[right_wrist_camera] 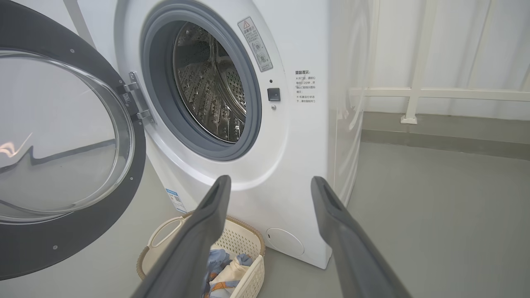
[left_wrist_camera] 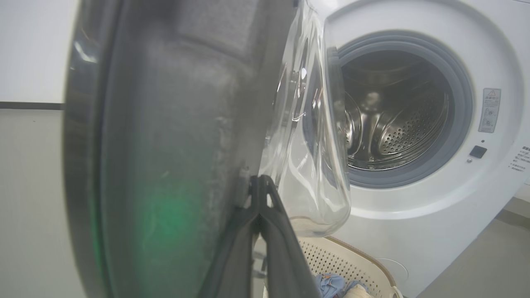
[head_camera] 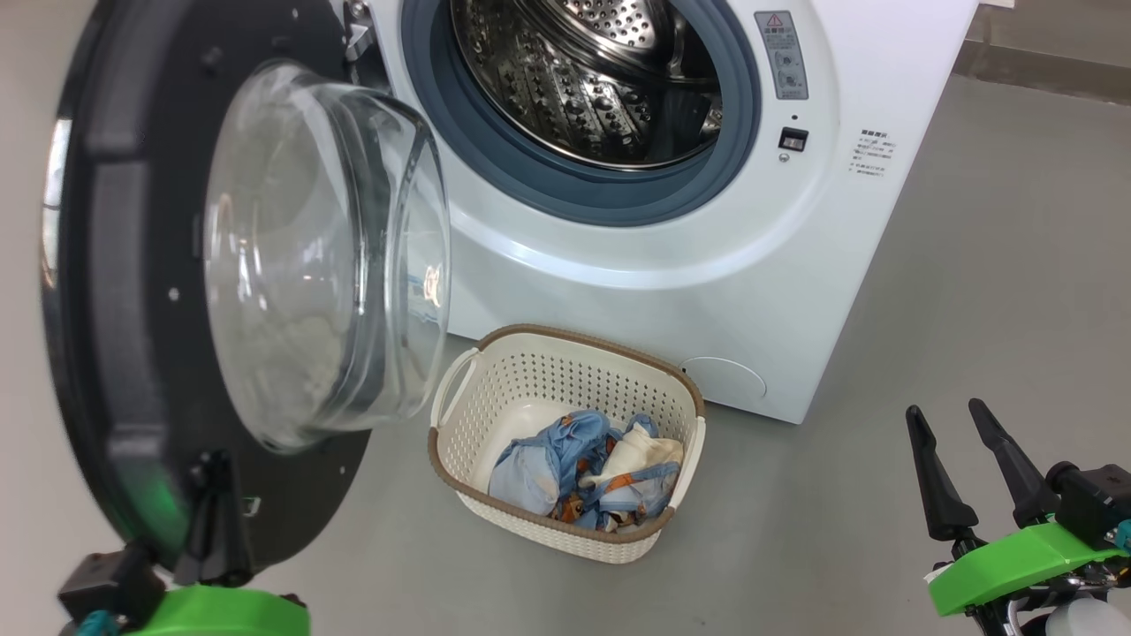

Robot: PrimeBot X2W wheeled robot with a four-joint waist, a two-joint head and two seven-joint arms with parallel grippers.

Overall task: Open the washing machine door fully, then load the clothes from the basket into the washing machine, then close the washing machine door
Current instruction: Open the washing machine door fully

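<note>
With its two long dark fingers pressed flat together, the left gripper [head_camera: 215, 468] rests its tips against the matt black inner face of the large round washing machine door [head_camera: 115, 265], at the door's lower edge and just below its clear bulging glass centre. In the left wrist view the joined fingers [left_wrist_camera: 260, 184] meet that dark face [left_wrist_camera: 165, 124] beside the glass. The door stands swung out to the robot's left, leaving the steel perforated drum [head_camera: 583, 79] and its grey-blue rubber seal [head_camera: 565, 190] uncovered.

To the right of this gripper, the cream perforated plastic basket [head_camera: 548, 380] with a brown woven-look rim sits on the grey floor [head_camera: 972, 265], close against the front of the big white box-shaped washing machine [head_camera: 671, 291] and below its opening. Light blue clothes [head_camera: 574, 473] with orange and cream patches lie bundled inside the basket.

Further right, well apart from the basket, the right gripper [head_camera: 944, 408] hangs over the floor, its fingers spread wide and holding nothing.
</note>
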